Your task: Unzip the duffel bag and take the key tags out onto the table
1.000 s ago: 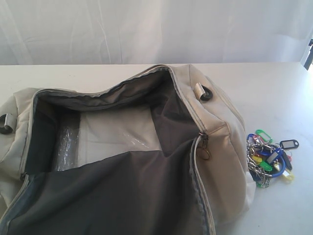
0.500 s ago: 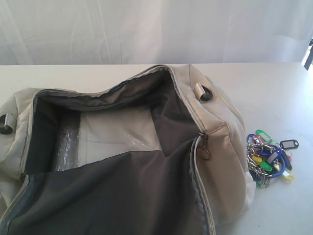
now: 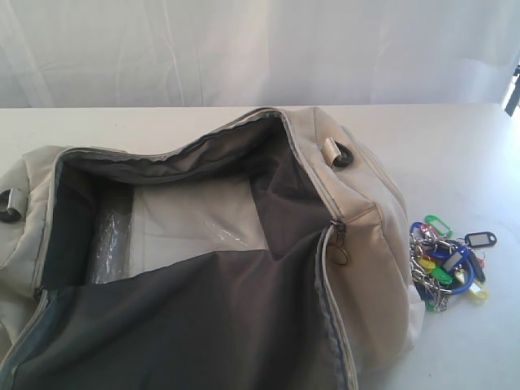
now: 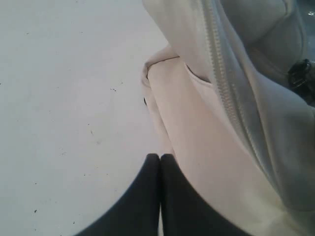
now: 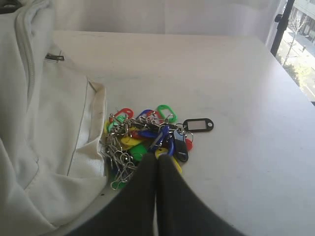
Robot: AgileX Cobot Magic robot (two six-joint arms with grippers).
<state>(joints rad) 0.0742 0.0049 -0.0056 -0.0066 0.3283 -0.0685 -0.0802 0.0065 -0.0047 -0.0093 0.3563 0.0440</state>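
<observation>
The cream duffel bag [image 3: 357, 236] lies unzipped on the white table [image 3: 455, 146], its dark lining and a pale bottom panel showing. The key tags [image 3: 445, 260] lie in a coloured bunch on the table, just right of the bag's end. In the right wrist view the key tags [image 5: 147, 137] rest beside the duffel bag [image 5: 44, 128], and my right gripper [image 5: 157, 158] hovers short of them, shut and empty. My left gripper [image 4: 160, 157] is shut and empty above the table [image 4: 64, 98], next to the duffel bag [image 4: 206, 128]. Neither arm shows in the exterior view.
A white curtain [image 3: 260, 49] hangs behind the table. Bare tabletop stretches to the right of the key tags [image 5: 246, 98]. A black D-ring [image 3: 342, 156] sits on the bag's right end and a zipper pull [image 3: 336, 230] hangs near it.
</observation>
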